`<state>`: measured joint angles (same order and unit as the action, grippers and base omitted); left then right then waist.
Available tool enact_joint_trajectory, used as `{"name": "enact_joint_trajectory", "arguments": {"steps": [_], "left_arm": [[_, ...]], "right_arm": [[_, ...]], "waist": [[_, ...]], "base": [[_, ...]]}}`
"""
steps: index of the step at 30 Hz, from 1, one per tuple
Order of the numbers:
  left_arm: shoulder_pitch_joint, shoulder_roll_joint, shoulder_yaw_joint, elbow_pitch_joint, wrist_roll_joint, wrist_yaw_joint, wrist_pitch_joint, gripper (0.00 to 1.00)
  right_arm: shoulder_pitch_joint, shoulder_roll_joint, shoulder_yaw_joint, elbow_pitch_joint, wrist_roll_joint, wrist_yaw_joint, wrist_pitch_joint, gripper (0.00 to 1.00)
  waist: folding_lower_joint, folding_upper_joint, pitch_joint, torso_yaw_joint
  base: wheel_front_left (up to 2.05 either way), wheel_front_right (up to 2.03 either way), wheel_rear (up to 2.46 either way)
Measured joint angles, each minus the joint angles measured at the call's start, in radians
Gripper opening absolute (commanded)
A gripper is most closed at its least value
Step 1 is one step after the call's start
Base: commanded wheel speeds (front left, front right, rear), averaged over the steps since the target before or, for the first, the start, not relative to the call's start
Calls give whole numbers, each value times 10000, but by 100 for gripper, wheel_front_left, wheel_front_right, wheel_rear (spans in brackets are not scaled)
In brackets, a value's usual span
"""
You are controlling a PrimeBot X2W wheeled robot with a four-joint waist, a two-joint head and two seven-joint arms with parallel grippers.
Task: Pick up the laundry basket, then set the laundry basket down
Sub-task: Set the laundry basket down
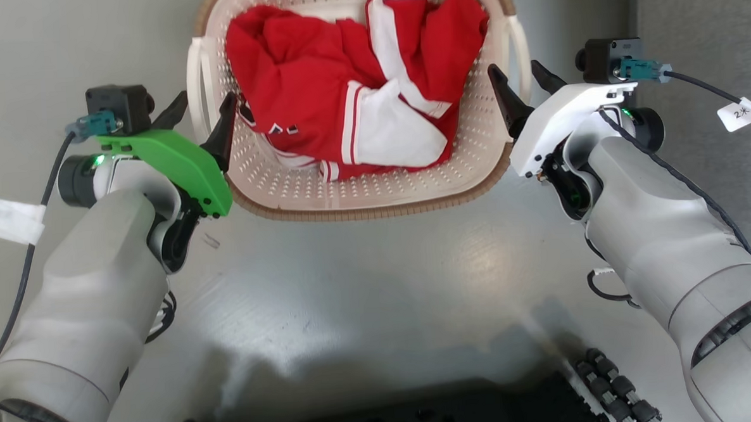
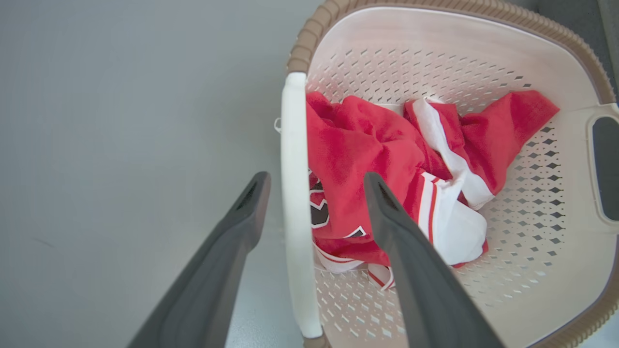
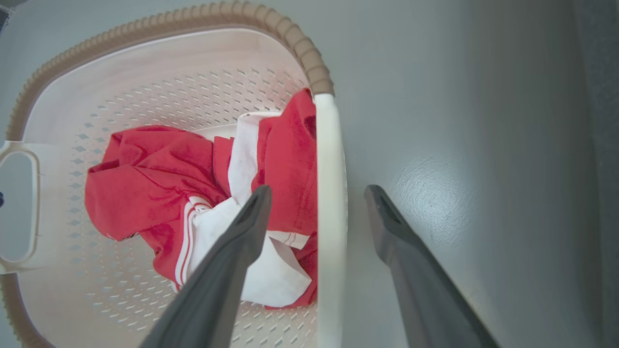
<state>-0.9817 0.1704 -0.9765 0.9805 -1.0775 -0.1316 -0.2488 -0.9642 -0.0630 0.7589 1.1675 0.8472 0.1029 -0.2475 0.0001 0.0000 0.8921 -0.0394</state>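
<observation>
Grippers first, counting two in the head view: left gripper (image 1: pixel 207 99) under a green housing, right gripper (image 1: pixel 514 68) under a white one, both standing wide open and clamping nothing. Flanking one laundry basket (image 1: pixel 363 208) at top centre over grey floor (image 1: pixel 378 280), though whether it is resting there or raised cannot be told. Carrying one crumpled red-and-white garment (image 1: pixel 319 80) inside. Straddling one white loop handle apiece, left handle (image 1: pixel 196 85) and right handle (image 1: pixel 523 46), each with one dark finger inside the basket and one outside. Reaching up and inward with two pale forearms, left forearm (image 1: pixel 99 280) and right forearm (image 1: pixel 668 236), from the lower corners. Moving to the left wrist view: showing two long fingers (image 2: pixel 232 232) of the left gripper (image 2: pixel 315 178) spread around the left handle (image 2: pixel 295 193), not plainly touching it, with the garment (image 2: pixel 367 154) just beyond. Moving to the right wrist view: showing the right gripper (image 3: pixel 317 189) likewise gaping around the right handle (image 3: pixel 331 217), one finger over the garment (image 3: pixel 145 179), the other over bare floor (image 3: pixel 459 145).
</observation>
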Motion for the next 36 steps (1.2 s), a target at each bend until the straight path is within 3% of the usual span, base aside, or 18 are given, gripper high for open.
{"name": "enact_joint_trajectory", "arguments": {"steps": [9,19,26,36], "left_arm": [[359,88,163,-393,0,0,-2,100],[572,449,1377,-1400,462,0,-31,100],[1410,669,2596,-2084,899,0,-31,100],[2758,665,3499,-3043,1854,0,-31,100]], "right_arm": [[19,-4,-355,-564,-150,4,-23,100],[314,-399,-963,-1858,-894,-6,-31,100],[1109,-579,-1615,-2924,-1480,-194,-40,100],[2476,-665,-2194,-3960,-2290,-343,-42,100]], "waist": [[-1,0,-948,-94],[-1,0,-2176,-98],[-1,0,-3191,-48],[-1,0,-4466,47]], "base": [[0,0,0],[0,0,0],[0,0,0],[0,0,0]]}}
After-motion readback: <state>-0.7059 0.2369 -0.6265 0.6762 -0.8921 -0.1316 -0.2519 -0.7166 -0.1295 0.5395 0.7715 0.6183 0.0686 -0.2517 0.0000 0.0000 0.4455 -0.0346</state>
